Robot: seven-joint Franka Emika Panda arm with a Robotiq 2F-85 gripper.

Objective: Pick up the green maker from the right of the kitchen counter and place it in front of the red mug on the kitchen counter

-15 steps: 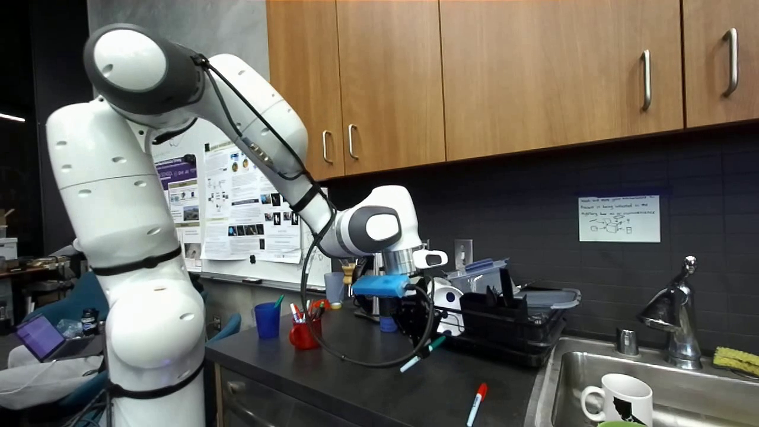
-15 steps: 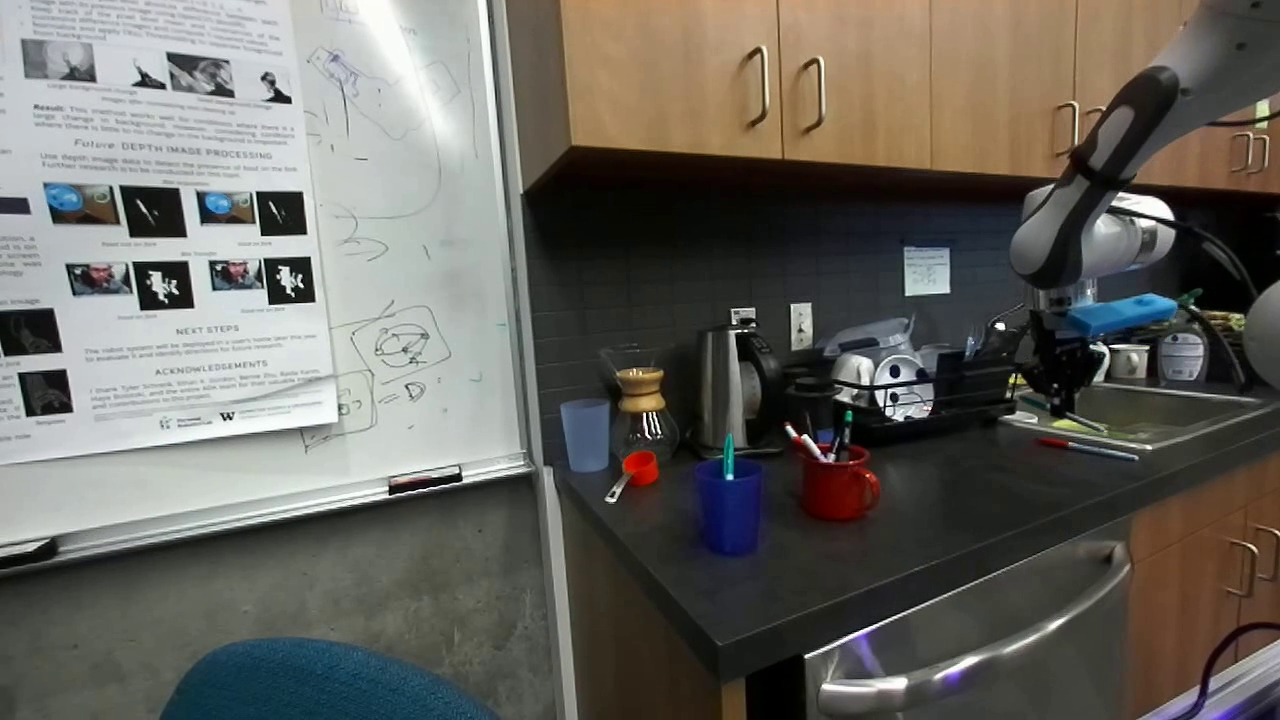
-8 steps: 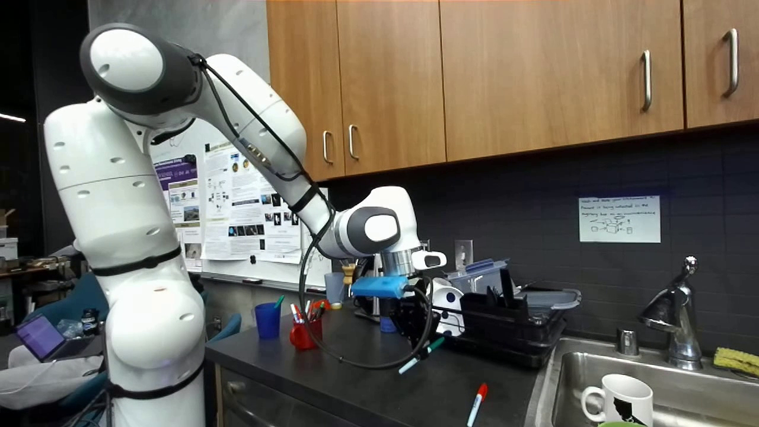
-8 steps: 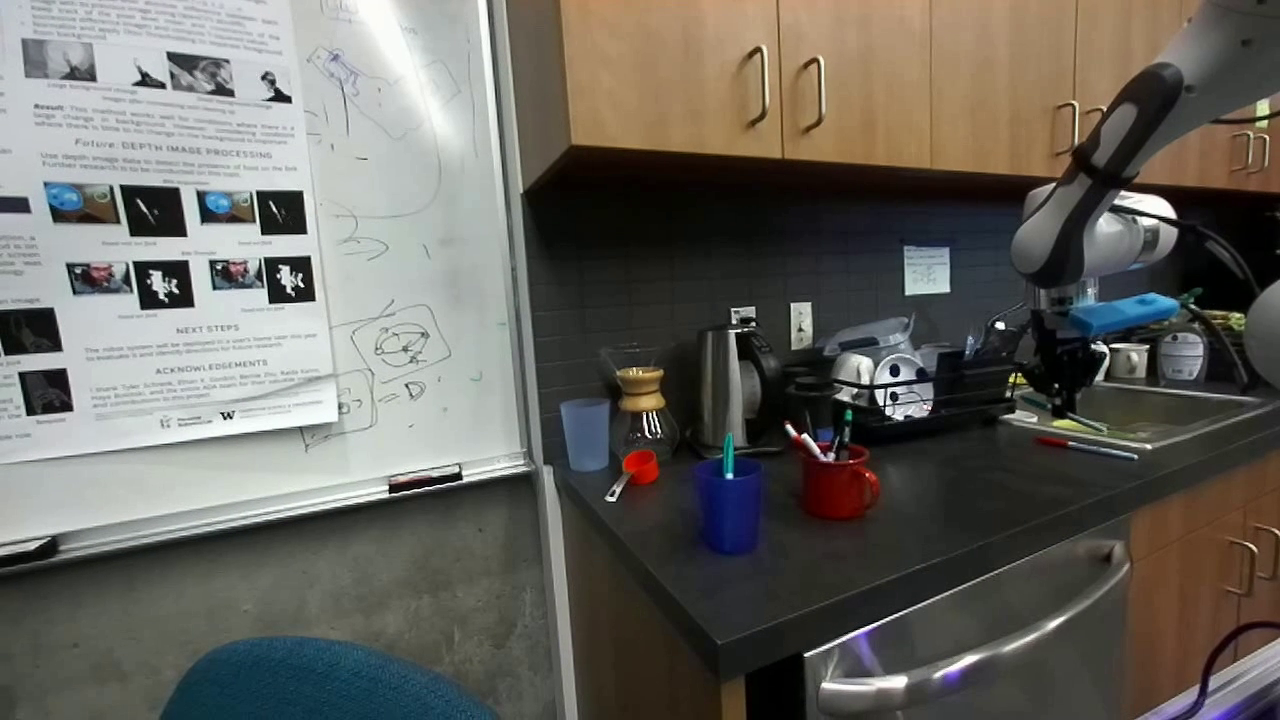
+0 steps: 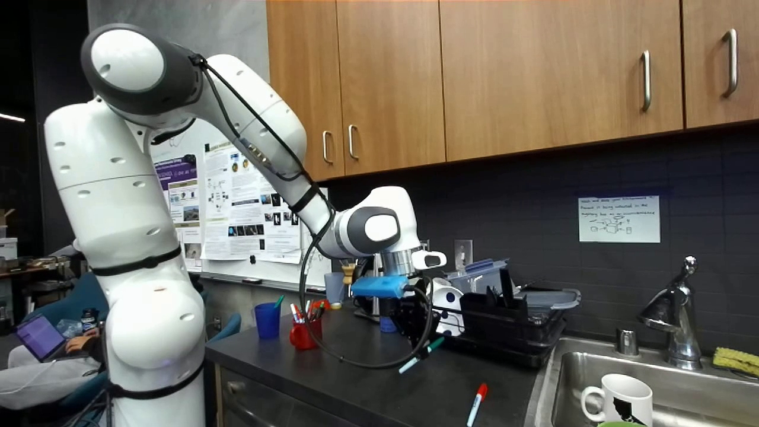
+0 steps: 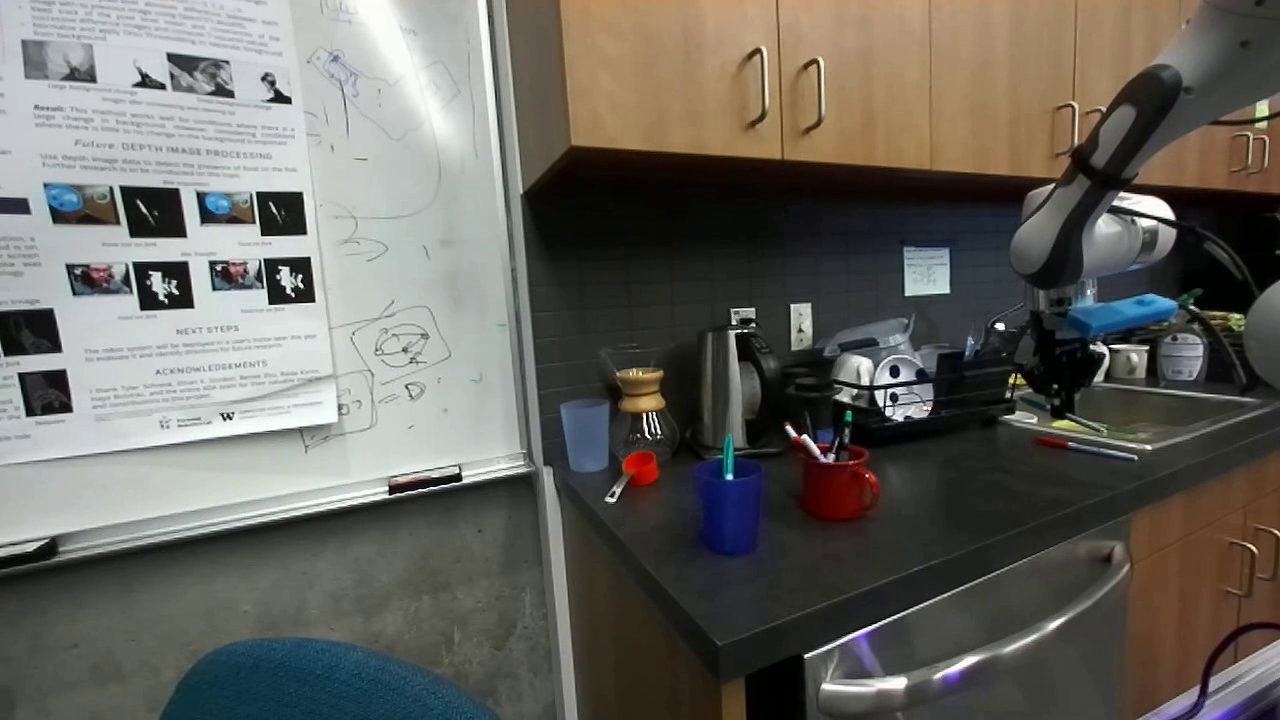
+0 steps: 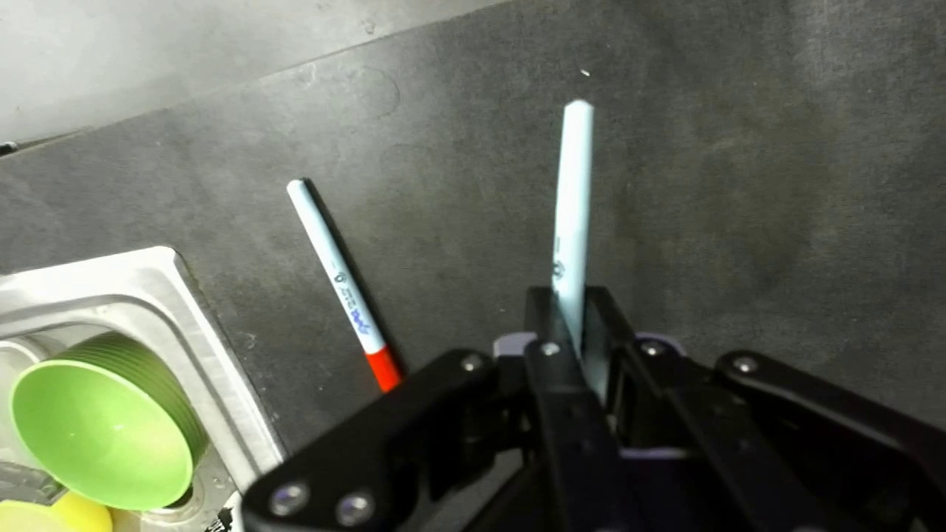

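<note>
The green marker, with a white body and green cap, shows in an exterior view (image 5: 409,365) and in the wrist view (image 7: 575,185). My gripper (image 7: 570,318) is shut on it around its middle. The body points out ahead of the fingers, and the cap is hidden in the wrist view. In the exterior views the marker is tilted and appears held above the dark counter (image 5: 379,394), in front of the dish rack. The red mug (image 6: 830,490), holding several markers, stands on the counter well away from the gripper; it shows in both exterior views (image 5: 303,335).
A red-capped marker (image 7: 336,270) lies on the counter near the sink edge (image 7: 214,340). A blue cup (image 6: 730,510) with a marker stands beside the red mug. A black dish rack (image 5: 504,338) and a kettle (image 6: 718,390) stand along the back wall.
The arm has hardly moved, with the green marker still in the gripper. A person's hands now show at the laptop in the background.
</note>
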